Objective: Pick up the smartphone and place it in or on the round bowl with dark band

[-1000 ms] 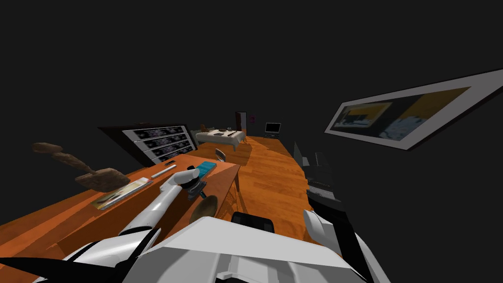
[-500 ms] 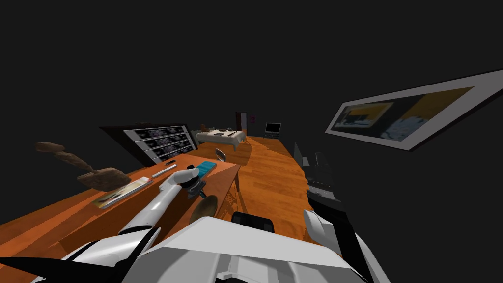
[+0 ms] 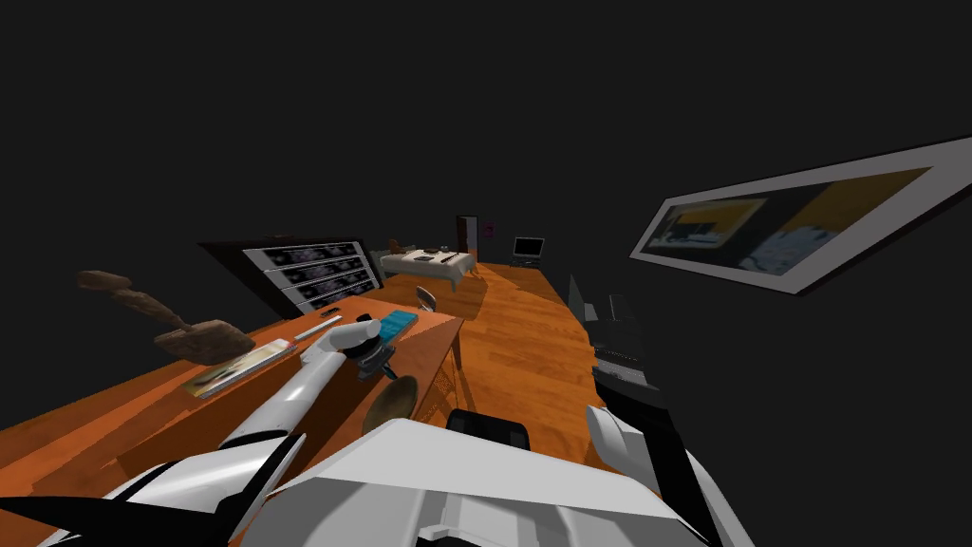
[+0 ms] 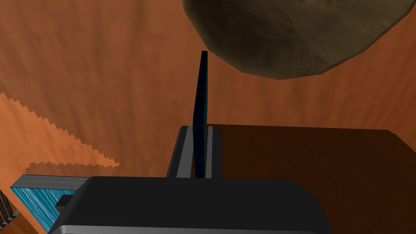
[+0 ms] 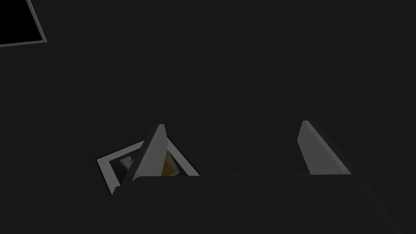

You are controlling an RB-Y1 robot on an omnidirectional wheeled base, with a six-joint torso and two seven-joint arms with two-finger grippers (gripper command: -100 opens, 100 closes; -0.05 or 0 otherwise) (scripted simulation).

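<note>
Table [image 3: 142, 418] of orange wood is seen at far left, with a brown carved piece [image 3: 195, 339] and a flat book [image 3: 237, 366] lying on it, both well apart from the work. Further right, the left claw [image 3: 377, 361] is held over the table's near corner, near a blue book [image 3: 400, 323].

In the left wrist view the left claw [image 4: 199, 128] is closed on the phone [image 4: 200, 97]. The phone is a thin dark slab seen edge-on, pinched between both fingers and sticking out past their tips. It is judged clear of the table, so the pick-up is counted done.

The bowl [image 4: 296, 36] is round and drab brown, and no dark band can be made out. It sits just ahead of the phone's tip, not touching. In the head view the bowl [image 3: 394, 404] is placed by the table's edge, nearer the robot than the claw.

Left to do: the phone is to be carried over the bowl, lowered and released.

The right claw [image 5: 231, 124] is off at right, fingers spread, nothing between them.
</note>
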